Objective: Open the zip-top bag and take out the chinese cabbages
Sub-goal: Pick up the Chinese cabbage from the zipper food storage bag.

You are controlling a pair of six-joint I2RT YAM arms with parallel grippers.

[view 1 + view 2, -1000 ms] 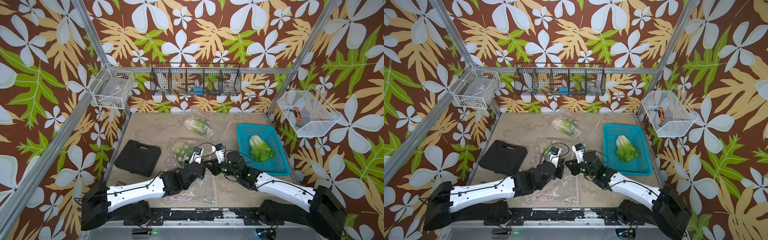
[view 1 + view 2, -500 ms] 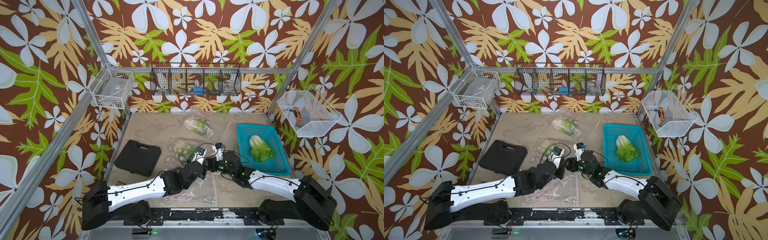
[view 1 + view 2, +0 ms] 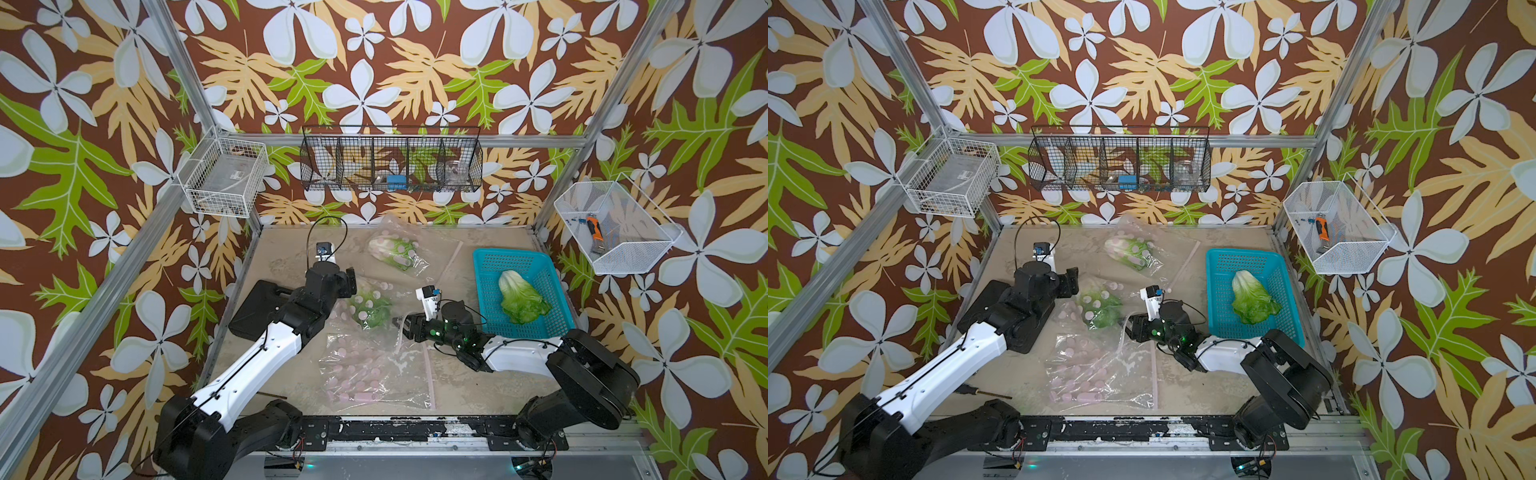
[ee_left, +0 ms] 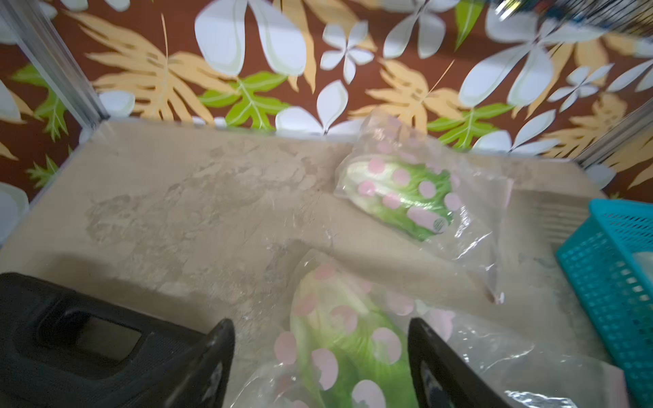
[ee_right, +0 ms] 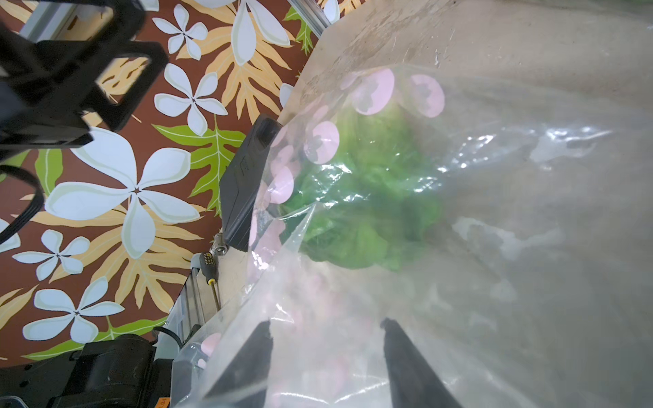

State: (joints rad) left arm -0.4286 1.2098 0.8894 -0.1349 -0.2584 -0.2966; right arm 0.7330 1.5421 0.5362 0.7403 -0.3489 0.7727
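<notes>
Your left jaws and right jaws just opened, releasing the middle zip-top bag (image 3: 388,328); its chinese cabbage (image 3: 371,311) awaits pulling out.

left gripper (image 4: 321,328) — opened, drawn back | right gripper (image 5: 327,325) — opened

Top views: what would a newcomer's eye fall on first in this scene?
The loud wallpaper of white flowers and green leaves on every wall comes first. Next is the teal basket at the right of the table, holding one bare chinese cabbage. Two more lie in clear pink-dotted bags: the near cabbage mid-table, the far cabbage toward the back.
</notes>
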